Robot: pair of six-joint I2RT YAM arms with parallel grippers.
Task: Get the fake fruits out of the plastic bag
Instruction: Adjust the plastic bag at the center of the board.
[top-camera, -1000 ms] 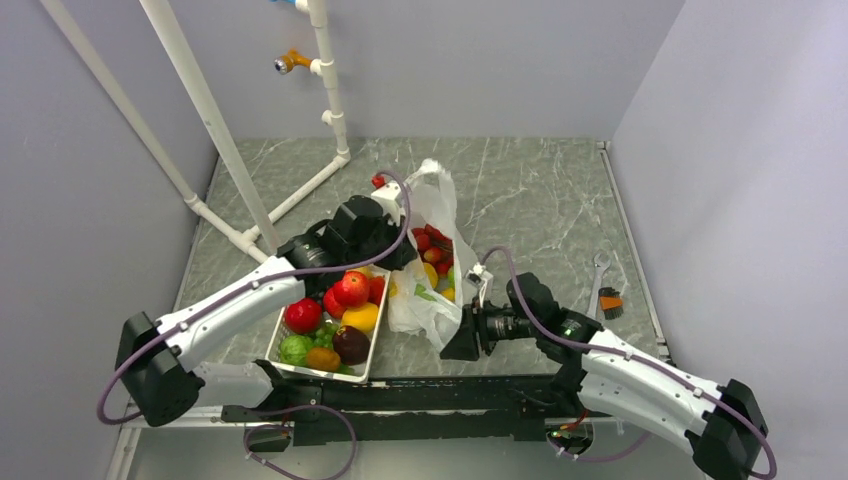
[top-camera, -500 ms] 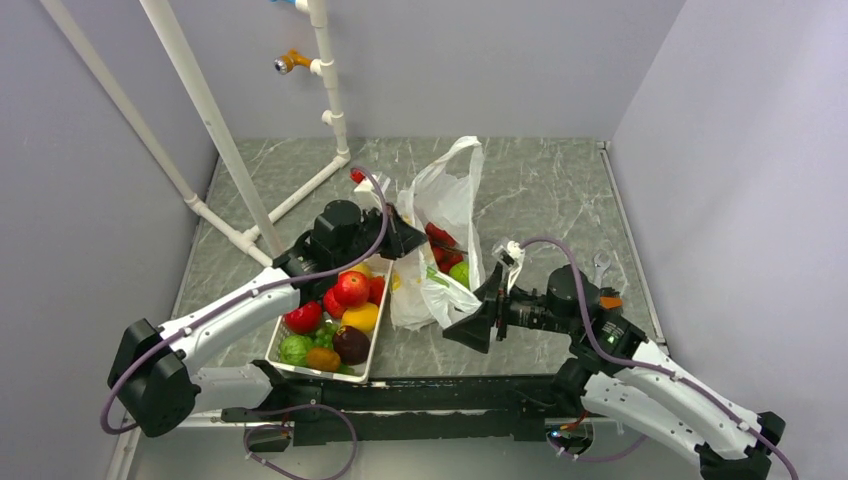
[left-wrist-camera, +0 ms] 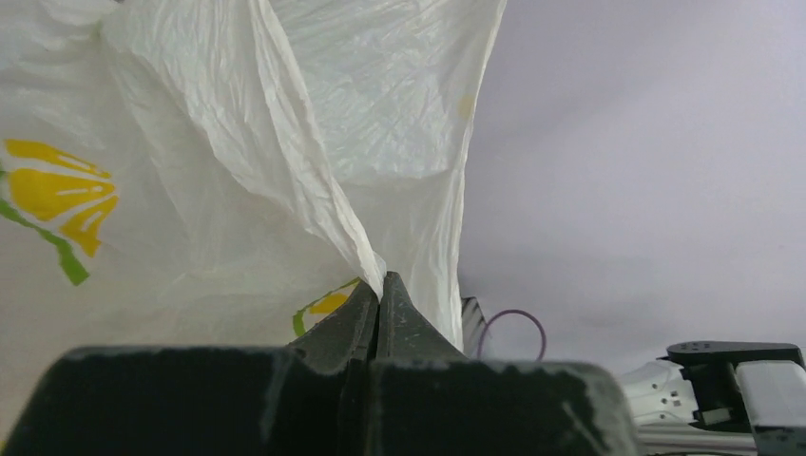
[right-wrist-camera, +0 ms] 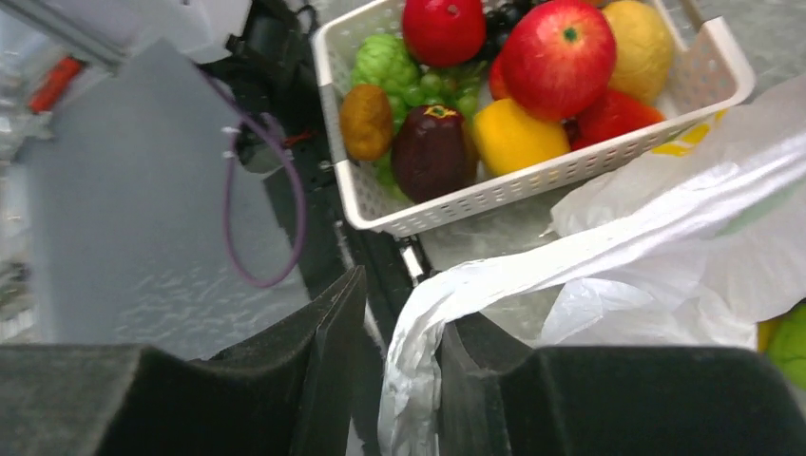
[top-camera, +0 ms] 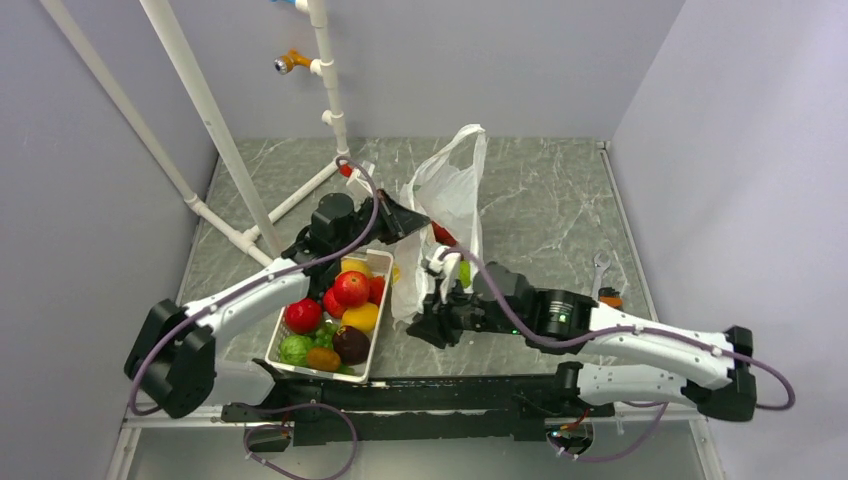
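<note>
The plastic bag (top-camera: 452,190) stands pulled up at the table's middle, white with a yellow-green print. My left gripper (top-camera: 412,219) is shut on its upper left edge; the left wrist view shows the film (left-wrist-camera: 209,171) pinched at the closed tips (left-wrist-camera: 380,282). My right gripper (top-camera: 432,322) is at the bag's near side, jaws apart, with a bag handle (right-wrist-camera: 447,313) lying between them against the right finger. Red strawberry-like fruits (top-camera: 443,235) and a green round fruit (top-camera: 465,270) show in the bag's mouth. The green fruit (right-wrist-camera: 789,347) also peeks in at the right wrist view's edge. The banana is hidden.
A white mesh basket (top-camera: 376,325) with a red apple (top-camera: 351,288), a dark purple fruit (right-wrist-camera: 430,152) and others sits left of the bag. A white pipe frame (top-camera: 300,190) stands at the back left. A wrench (top-camera: 600,272) lies at the right.
My left gripper has lifted the bag edge up and back, so the bag stands taller. My right arm has stretched left and moved to the bag's near handle.
</note>
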